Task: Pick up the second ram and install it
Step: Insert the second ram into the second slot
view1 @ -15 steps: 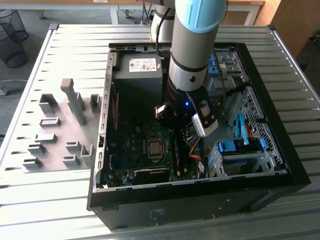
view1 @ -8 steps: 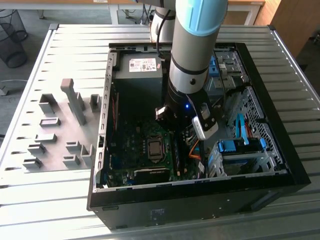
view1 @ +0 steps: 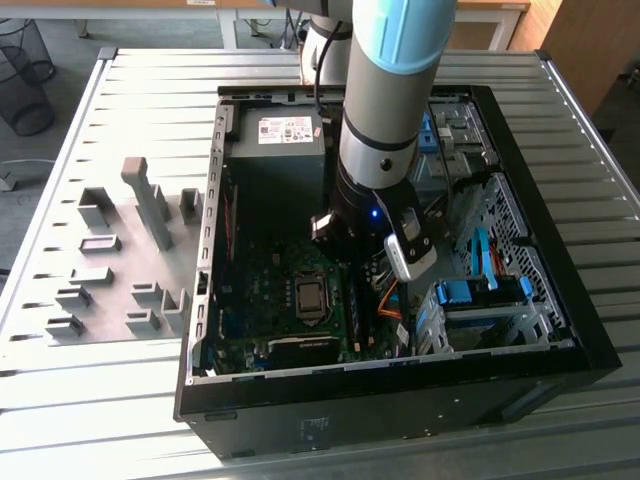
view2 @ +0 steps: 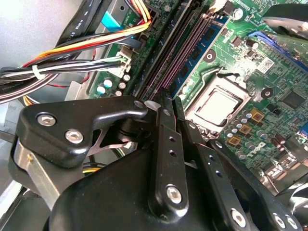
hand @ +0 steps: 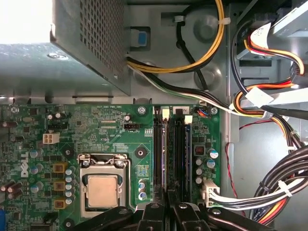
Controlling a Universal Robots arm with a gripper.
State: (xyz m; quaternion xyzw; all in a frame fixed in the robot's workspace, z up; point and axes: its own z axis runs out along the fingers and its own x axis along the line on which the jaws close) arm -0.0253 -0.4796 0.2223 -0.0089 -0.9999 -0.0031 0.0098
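In the exterior view, grey fixture blocks (view1: pixel 150 205) stand on the slatted worktop (view1: pixel 130 420) at the exterior view's left. Beside them lies the open computer case (view1: pixel 400 400). The arm (view1: pixel 390 90) reaches down into it and hides only the upper ends of the memory slots.

In the second wrist view, a bundle of coloured cables (view2: pixel 72 48) crosses one corner, and the black body of the pincer (view2: pixel 168 103) blocks the near half of the slots. Its two fingers (view2: pixel 163 144) are drawn together at the tips, clamped on the second ram (view2: pixel 204 41). The grip point itself is covered by the fingertips. The stick is a thin blue board carrying a row of black chips. It stands on edge among the long black slots, on the side towards the processor socket (view2: pixel 216 106). Only its far half shows, and whether it is fully seated is hard to tell.

In the first wrist view, the socket (hand: pixel 102 190) sits beside the slots (hand: pixel 173 149), and the pincer (hand: pixel 169 204) is cut off by the picture's edge.
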